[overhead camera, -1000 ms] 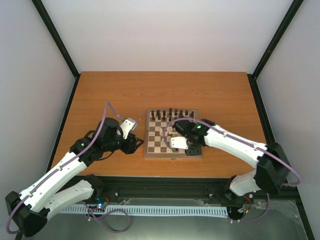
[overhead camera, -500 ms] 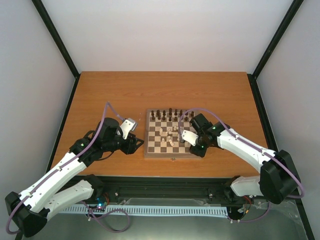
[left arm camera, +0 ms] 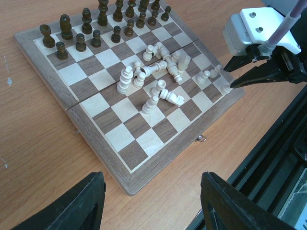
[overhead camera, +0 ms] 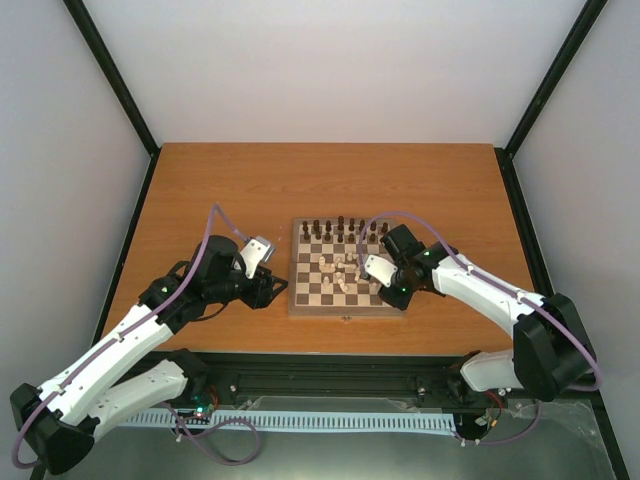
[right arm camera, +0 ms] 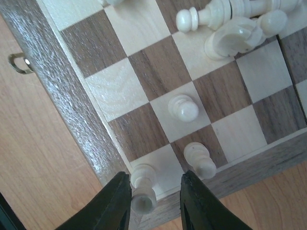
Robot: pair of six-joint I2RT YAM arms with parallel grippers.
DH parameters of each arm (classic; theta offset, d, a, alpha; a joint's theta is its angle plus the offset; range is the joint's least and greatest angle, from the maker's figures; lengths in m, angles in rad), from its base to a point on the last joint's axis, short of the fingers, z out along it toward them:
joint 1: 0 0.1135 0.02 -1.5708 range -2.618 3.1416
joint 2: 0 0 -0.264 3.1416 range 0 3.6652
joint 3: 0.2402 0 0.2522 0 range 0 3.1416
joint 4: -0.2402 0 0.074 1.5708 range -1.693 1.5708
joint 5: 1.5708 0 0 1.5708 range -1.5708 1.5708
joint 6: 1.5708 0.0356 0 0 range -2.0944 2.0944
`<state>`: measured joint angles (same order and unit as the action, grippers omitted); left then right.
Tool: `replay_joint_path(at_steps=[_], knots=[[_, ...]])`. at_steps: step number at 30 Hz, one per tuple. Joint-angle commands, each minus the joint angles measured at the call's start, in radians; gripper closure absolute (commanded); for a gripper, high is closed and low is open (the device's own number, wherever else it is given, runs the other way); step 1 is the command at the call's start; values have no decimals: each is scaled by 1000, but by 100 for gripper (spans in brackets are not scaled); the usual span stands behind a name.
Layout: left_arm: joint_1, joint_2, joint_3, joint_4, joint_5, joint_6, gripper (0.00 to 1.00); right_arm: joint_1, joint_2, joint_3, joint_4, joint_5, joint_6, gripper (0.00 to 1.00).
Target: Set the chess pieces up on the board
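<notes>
Three cream pieces (right arm camera: pixel 184 108) stood upright at board (right arm camera: pixel 72 110) corner; one flanked by parted right gripper (right arm camera: pixel 156 187); left gripper (left arm camera: pixel 151 184) spread, empty.

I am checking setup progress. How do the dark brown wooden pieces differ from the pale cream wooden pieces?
The dark brown wooden pieces stand upright in two rows at one edge; most pale cream wooden pieces lie toppled in a mid-board heap. Both sets are on the checkered board.
</notes>
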<state>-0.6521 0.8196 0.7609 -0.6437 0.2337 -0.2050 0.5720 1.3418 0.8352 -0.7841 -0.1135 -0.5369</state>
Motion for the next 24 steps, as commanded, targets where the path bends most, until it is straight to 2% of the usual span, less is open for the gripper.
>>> replay_joint_path(at_steps=[1,24], knots=[[-9,-8,5,18,15,15,43,-6,7,6,3,-4,-1,70],[-9,-7,4,16,18,14,43,-8,22,-28,31,51,-6,78]])
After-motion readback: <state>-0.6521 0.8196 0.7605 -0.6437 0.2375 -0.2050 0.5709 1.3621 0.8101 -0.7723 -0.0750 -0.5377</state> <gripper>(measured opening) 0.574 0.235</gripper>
